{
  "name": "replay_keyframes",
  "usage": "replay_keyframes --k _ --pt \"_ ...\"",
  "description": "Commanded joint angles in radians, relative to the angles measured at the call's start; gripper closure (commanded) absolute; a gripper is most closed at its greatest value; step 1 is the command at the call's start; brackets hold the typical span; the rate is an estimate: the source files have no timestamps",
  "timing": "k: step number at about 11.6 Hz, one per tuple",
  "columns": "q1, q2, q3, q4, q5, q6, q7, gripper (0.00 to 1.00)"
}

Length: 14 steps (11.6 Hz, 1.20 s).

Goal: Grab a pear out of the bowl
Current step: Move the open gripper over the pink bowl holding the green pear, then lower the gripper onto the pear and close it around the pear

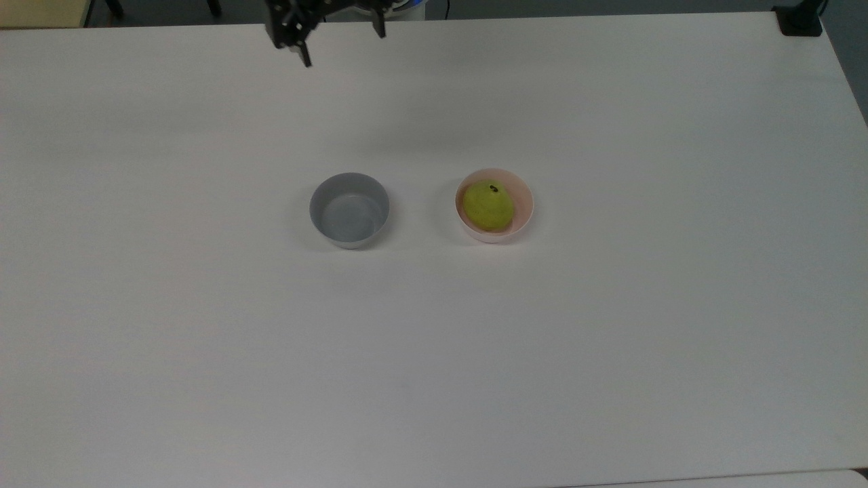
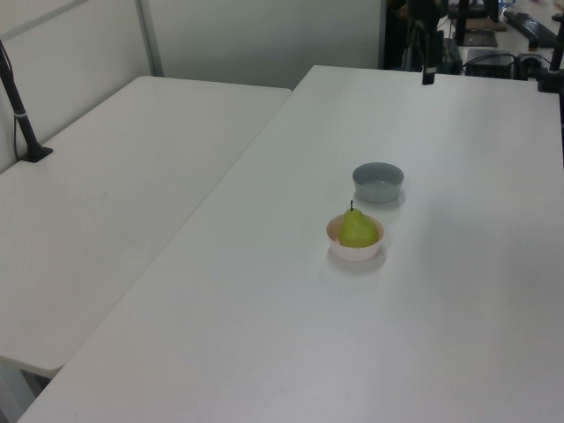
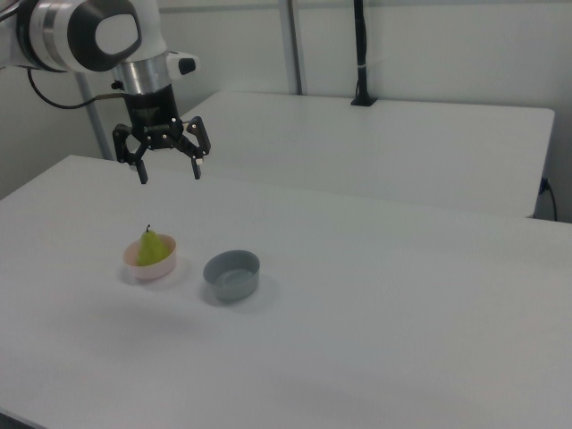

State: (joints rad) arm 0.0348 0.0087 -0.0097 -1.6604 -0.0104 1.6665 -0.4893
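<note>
The yellow-green pear (image 1: pixel 487 205) stands stem-up in the pale pink bowl (image 1: pixel 526 198), right of centre on the white table in the top view. The left view has the pear (image 2: pixel 357 229) in the bowl (image 2: pixel 355 254) in front of the grey bowl, and the right view has the pear (image 3: pixel 150 248) in the bowl (image 3: pixel 134 268) to the right view's left. My gripper (image 3: pixel 169 172) hangs open and empty, high above the table and behind the bowl. It enters at the top view's upper edge as the gripper (image 1: pixel 344 49), far from the pear. In the left view the gripper (image 2: pixel 422 67) hangs at the table's far end.
An empty grey bowl (image 1: pixel 349 210) sits beside the pink one, seen also as the grey bowl (image 2: pixel 378 181) and the grey bowl (image 3: pixel 231 273). A black clamp post (image 1: pixel 800 19) stands at a table corner. A second white table (image 2: pixel 106 203) adjoins this one.
</note>
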Motion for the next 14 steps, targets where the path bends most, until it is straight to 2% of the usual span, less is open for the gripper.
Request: replay_keyframes --k 1,3,4,7,10,14 --pt "0.014 0.052 0.107 -0.007 -0.017 0.054 0.132 0.00" --pt "0.045 0.104 0.142 -0.010 -0.020 0.102 0.364 0.00" --pt "0.068 0.131 0.142 -0.010 -0.020 0.136 0.405 0.00" --pt "0.115 0.206 0.142 -0.018 -0.019 0.240 0.449 0.00" --pt "0.140 0.252 0.142 -0.080 -0.020 0.378 0.483 0.00" --pt "0.151 0.304 0.142 -0.095 -0.022 0.410 0.483 0.00"
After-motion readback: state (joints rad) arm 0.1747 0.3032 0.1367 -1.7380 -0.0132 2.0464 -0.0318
